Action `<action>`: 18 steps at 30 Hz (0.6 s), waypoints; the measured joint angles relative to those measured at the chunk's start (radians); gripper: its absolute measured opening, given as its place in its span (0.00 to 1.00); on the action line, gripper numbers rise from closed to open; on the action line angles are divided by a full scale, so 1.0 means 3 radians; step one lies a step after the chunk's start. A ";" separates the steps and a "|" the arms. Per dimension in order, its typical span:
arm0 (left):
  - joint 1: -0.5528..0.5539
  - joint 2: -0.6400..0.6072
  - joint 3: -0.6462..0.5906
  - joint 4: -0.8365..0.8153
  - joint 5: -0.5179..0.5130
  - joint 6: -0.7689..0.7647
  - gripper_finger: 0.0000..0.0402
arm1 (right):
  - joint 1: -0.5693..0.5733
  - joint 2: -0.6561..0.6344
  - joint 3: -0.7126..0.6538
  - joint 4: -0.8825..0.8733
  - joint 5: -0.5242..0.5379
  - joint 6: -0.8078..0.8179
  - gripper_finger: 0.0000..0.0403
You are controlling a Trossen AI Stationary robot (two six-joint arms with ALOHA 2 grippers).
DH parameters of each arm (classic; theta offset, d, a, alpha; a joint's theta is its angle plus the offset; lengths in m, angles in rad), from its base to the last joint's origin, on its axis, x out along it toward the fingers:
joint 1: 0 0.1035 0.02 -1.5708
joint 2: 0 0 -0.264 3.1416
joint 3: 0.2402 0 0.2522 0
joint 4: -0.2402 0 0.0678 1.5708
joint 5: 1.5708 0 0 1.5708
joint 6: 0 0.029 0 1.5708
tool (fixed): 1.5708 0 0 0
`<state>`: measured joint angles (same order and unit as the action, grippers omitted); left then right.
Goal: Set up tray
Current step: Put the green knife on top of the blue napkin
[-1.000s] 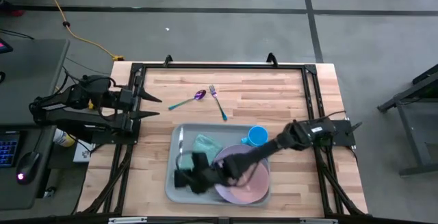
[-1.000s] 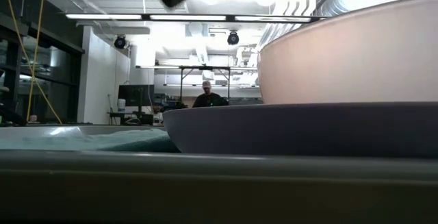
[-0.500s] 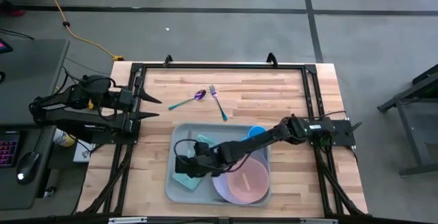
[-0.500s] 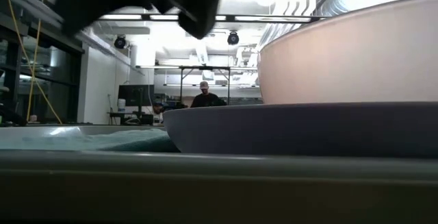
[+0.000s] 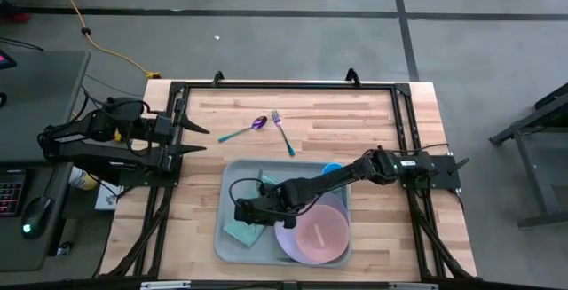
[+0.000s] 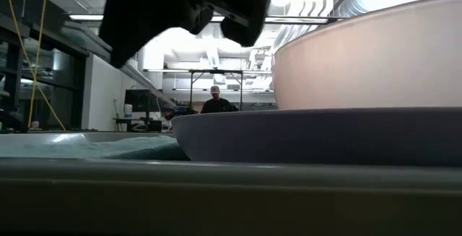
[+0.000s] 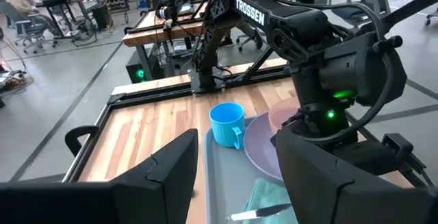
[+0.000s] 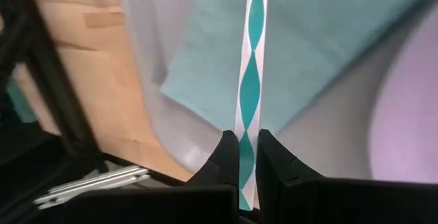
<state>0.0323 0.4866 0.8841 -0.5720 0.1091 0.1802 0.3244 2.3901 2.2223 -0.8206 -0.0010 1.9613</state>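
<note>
The pale grey-green tray (image 5: 232, 184) lies at the table's near middle; its rim (image 6: 216, 193) crosses the bottom of the low view. On it sit a lavender plate (image 5: 286, 237) with a pink bowl (image 5: 318, 232), a teal napkin (image 5: 240, 232) and a blue cup (image 7: 226, 122). My right gripper (image 5: 241, 212) hovers over the tray's left part, shut on a knife (image 8: 250, 59) with a teal-and-white patterned handle. My left gripper (image 7: 239, 183) waits open at the table's left edge. My right gripper pinches the knife between its two fingers, near one end of the patterned handle (image 8: 248, 125). The knife runs straight out ahead, in line with the fingers, above the napkin (image 8: 308, 53). Its silver end (image 7: 263, 212) lies over the napkin; whether it touches, I cannot tell.
A spoon (image 5: 244, 131) with a purple bowl and a teal-handled fork (image 5: 283, 132) lie on the bare wood beyond the tray's far rim. The right arm (image 5: 355, 173) stretches across the tray above the cup. A black frame rail (image 5: 284, 86) borders the table.
My right arm has lowered and turned its gripper, shifting it only a little over the tray's left part. The napkin's near part, covered before, now shows. In the low view the gripper has come in larger from above.
</note>
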 joint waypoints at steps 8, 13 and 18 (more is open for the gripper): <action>0.0000 0.0000 0.0001 0.0000 -0.0045 0.0004 0.57 | 0.0004 0.0000 0.0000 -0.0170 -0.0229 0.0094 0.00; 0.0000 0.0000 0.0001 -0.0001 -0.0048 -0.0004 0.57 | 0.0001 0.0000 0.0000 -0.0178 -0.0282 0.0094 0.00; 0.0000 0.0000 0.0001 0.0000 -0.0049 -0.0018 0.57 | 0.0003 0.0001 -0.0145 -0.0146 -0.0459 0.0143 0.00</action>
<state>0.0322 0.4866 0.8845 -0.5720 0.0944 0.1748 0.3252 2.3906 2.1789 -0.8644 -0.1386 2.0041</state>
